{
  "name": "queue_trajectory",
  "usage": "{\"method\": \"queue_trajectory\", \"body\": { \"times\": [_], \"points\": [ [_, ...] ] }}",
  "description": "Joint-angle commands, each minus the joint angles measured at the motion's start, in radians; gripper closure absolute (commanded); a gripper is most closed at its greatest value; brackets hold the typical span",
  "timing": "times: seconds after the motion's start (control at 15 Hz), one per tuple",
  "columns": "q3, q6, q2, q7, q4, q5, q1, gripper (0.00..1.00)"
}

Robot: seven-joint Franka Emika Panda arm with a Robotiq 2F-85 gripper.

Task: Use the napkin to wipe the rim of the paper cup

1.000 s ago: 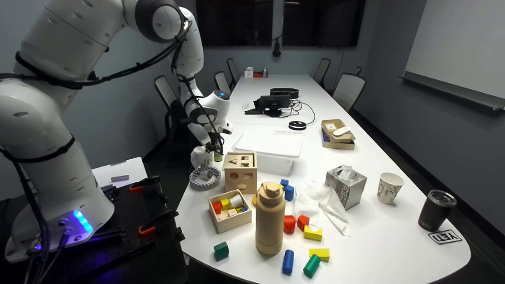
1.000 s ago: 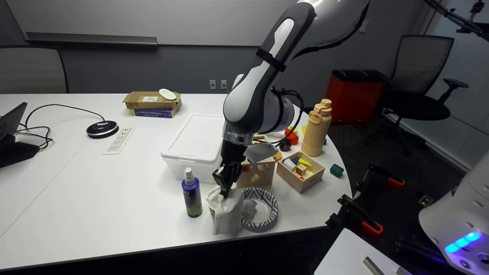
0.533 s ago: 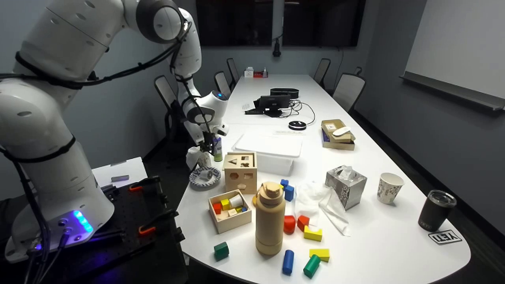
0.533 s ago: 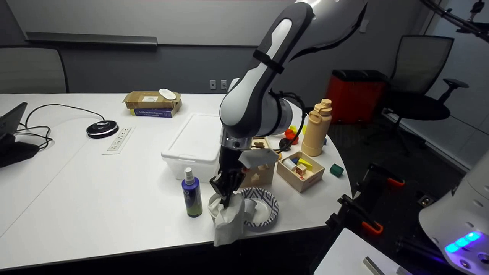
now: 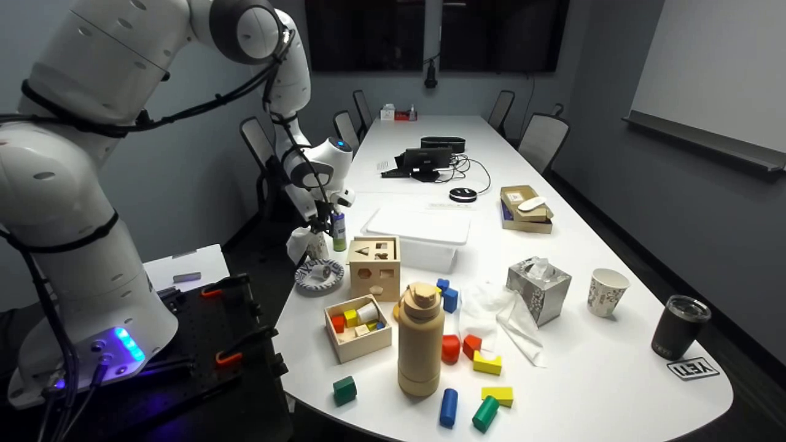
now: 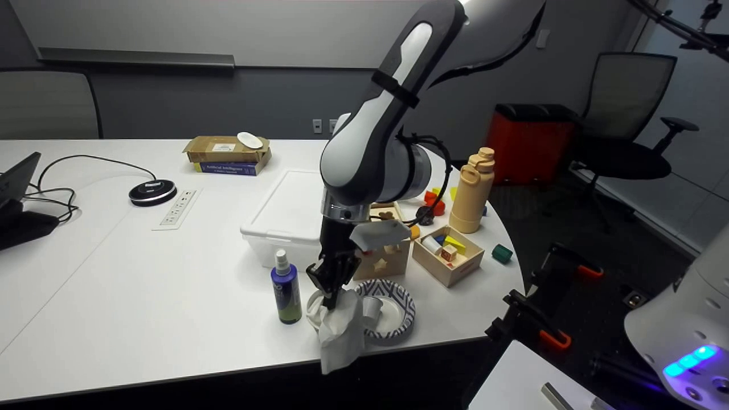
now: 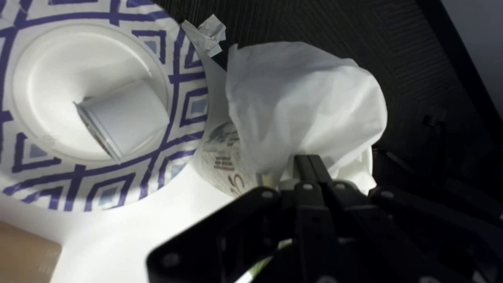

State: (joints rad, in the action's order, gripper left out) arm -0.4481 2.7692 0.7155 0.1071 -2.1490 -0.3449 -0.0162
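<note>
The paper cup, white with a printed pattern, is near the table edge in both exterior views. Its printed side and part of its rim show in the wrist view. A blue mark is not visible. My gripper is shut with its fingertips together at the cup's mouth; it also shows in the exterior views. It pinches the white napkin, which drapes over the rim and down the cup's outside. The napkin hides much of the rim.
A blue-patterned plate with a small white cup on its side is beside the paper cup. A spray bottle stands on the other side. A wooden shape box and plastic bin are behind. The table edge is close.
My gripper and the napkin have moved toward the near table edge, with the napkin's loose end now hanging past it. The cup has shifted slightly the same way. More of the spray bottle shows.
</note>
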Motion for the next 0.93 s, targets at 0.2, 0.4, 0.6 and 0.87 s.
{"method": "queue_trajectory", "body": {
  "times": [0.2, 0.4, 0.6, 0.87],
  "points": [
    [-0.001, 0.171, -0.03, 0.006, -0.032, 0.013, 0.015, 1.0],
    [-0.019, 0.271, -0.022, 0.019, -0.055, 0.049, 0.004, 1.0],
    [0.001, 0.35, -0.026, 0.012, -0.088, 0.13, 0.018, 1.0],
    [0.08, 0.283, -0.072, -0.024, -0.134, 0.221, 0.073, 1.0]
  ]
}}
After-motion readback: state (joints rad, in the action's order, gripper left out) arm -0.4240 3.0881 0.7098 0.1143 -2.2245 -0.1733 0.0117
